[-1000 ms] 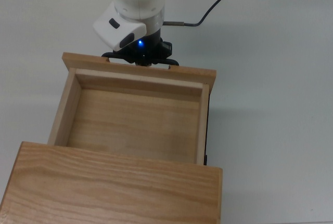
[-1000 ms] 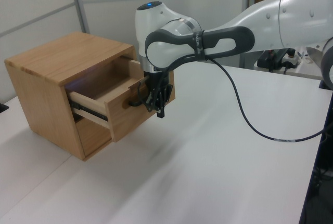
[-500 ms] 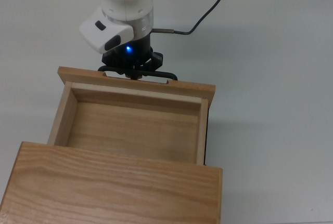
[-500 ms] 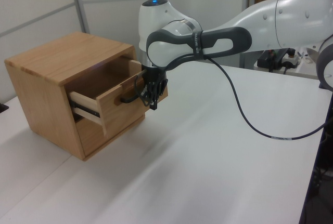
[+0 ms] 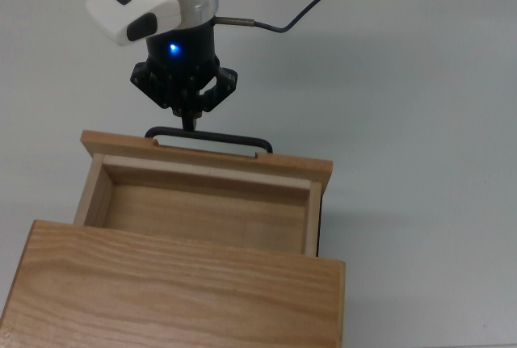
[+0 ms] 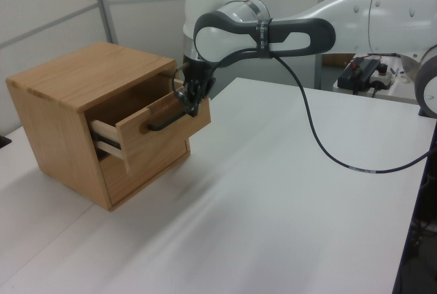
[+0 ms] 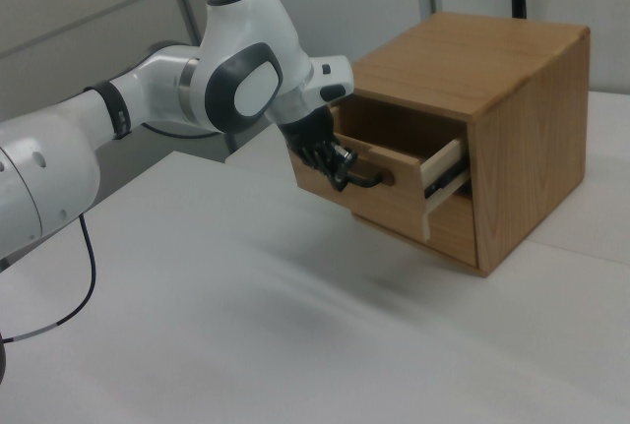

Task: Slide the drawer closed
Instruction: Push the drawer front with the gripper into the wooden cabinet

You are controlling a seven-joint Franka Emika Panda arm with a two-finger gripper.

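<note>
Drawer [image 5: 206, 203]: pushed further into cabinet [image 5: 174, 291] since earlier frames, now roughly half closed. Gripper [image 5: 191, 124]: fingers pinched together, tips pressing handle [image 5: 208, 140]; already fully shut.

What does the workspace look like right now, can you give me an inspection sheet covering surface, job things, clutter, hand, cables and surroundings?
Surface: white table, bare around the cabinet.
Job's things: drawer partly open in the wooden cabinet; its black handle faces the arm.
Clutter: nothing seen.
Hand: hand pointing down at the handle, near the end on the top view's left; fingers look close together.
Cables: black cable hangs from the arm and loops over the table.
Surroundings: grey wall panels behind the cabinet; equipment beyond the table at the left view's right.
</note>
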